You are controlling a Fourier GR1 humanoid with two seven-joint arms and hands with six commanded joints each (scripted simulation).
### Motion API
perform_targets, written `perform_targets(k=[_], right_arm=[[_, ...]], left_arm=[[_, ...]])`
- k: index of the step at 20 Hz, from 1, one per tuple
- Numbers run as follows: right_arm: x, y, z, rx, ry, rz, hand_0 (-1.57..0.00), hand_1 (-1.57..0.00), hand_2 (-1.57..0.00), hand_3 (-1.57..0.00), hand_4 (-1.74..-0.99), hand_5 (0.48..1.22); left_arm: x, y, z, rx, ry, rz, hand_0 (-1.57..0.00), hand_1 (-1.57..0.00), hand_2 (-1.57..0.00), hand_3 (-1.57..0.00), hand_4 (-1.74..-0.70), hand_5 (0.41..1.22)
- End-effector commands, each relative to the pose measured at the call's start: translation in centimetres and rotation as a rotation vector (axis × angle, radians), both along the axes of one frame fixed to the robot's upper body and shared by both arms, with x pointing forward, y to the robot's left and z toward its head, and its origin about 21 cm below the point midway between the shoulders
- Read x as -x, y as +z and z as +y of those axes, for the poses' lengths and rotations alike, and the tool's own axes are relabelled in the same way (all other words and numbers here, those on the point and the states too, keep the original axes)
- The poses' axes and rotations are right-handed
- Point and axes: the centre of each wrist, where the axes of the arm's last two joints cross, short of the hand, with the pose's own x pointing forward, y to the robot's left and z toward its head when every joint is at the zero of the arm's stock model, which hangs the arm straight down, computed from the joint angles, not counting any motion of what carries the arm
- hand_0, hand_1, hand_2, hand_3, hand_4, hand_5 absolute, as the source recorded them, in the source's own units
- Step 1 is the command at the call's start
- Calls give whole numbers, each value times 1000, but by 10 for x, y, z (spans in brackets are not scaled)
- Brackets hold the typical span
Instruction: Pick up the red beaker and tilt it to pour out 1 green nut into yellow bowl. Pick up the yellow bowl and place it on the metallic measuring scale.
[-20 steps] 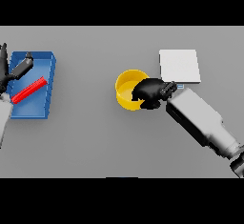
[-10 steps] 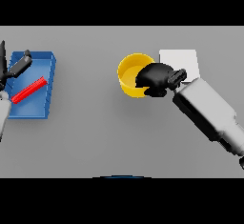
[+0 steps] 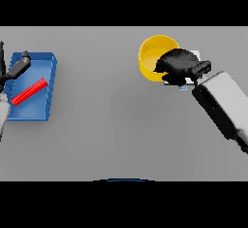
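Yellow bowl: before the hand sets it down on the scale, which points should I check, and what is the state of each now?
1. Right hand has fingers curled on the rim of the yellow bowl: ok.
2. Bowl held level: cannot tell from the head view.
3. Green nut inside the bowl: cannot tell, none shows on the visible inner side.
4. Bowl over the metallic scale: not ok, the scale is mostly hidden under the hand and the bowl lies mainly to its left.
5. Red beaker out of the way in the blue tray: ok.
6. Left hand away from the bowl, above the tray: ok.
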Motion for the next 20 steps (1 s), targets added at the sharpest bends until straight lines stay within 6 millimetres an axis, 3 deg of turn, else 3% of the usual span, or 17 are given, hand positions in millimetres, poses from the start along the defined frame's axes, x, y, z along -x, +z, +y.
perform_targets(k=[1,7,11,14,20], right_arm=[[-4,2,-6,-11,-12,-8,-1571,-1571,-1527,-1219,-1741,1221],[-27,-7,-49,-35,-144,-40,-1571,-1571,-1508,-1171,-1741,1221],[-35,-25,-71,-25,-194,-42,-1571,-1571,-1459,-1259,-1741,1221],[-41,-38,-77,-28,-238,-28,-1571,-1571,-1407,-1351,-1741,1221],[-39,-59,-81,-58,-252,9,-1571,-1571,-1354,-1369,-1741,1221]], left_arm=[[-1,2,-1,1,0,0,1,1,1,1,-744,708],[1,2,1,8,3,7,1,1,1,1,-731,696],[5,5,1,-2,3,3,1,1,1,1,-722,684],[4,5,2,-6,6,0,1,1,1,1,-724,682],[1,6,3,-9,9,-2,1,1,1,1,-727,675]])
